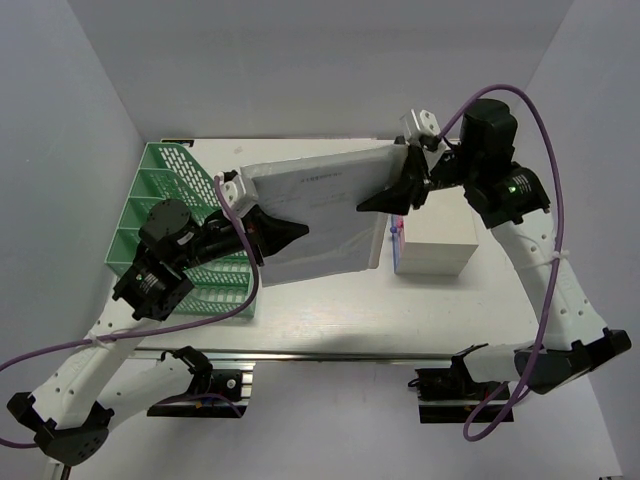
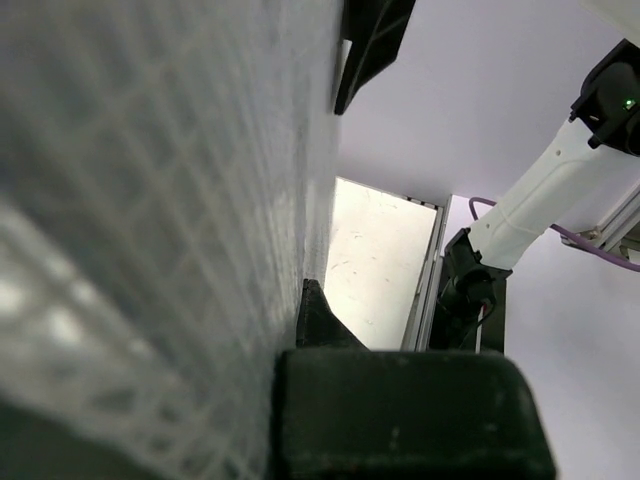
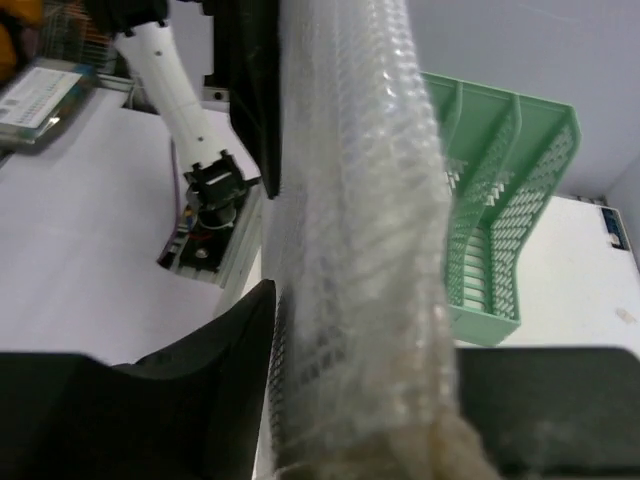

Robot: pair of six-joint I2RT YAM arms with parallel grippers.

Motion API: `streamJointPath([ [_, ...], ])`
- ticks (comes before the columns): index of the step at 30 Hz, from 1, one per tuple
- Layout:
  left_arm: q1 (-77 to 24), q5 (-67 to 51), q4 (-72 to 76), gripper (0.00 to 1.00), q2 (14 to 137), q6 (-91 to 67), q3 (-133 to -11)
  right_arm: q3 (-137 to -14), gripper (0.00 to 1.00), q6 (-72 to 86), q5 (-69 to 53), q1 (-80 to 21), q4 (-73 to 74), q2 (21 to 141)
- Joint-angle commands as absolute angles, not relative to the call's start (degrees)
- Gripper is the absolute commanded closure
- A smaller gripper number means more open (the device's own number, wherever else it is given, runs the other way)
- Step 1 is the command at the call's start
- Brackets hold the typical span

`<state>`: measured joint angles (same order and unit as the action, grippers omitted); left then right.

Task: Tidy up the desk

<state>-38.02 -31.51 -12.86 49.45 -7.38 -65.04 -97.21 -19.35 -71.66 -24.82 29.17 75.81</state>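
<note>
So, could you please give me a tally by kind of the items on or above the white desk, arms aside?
Green plastic mesh file rack: 1
Translucent white mesh document pouch with papers inside: 1
White rectangular box with pink and blue drawers: 1
Total: 3
</note>
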Motion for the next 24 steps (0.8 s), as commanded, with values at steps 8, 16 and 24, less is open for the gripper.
streamJointPath([
  [8,-38.1,-26.6,-10.3,1.0,48.6,-9.5,-65.4,-77.4,1.0,45.6,-87.4,-24.6,-50.7,72.9],
  [16,-38.1,-2.6,-18.5,0.03,40.6,-11.6,-67.8,-85.5,1.0,64.9,-86.9,-18.2,-66.3,82.7],
  [24,-38.7,9.4,-29.7,0.02,30.1,-14.3,-70.5,-89.1,1.0,26.5,-77.5,-17.0,-22.6,82.2],
])
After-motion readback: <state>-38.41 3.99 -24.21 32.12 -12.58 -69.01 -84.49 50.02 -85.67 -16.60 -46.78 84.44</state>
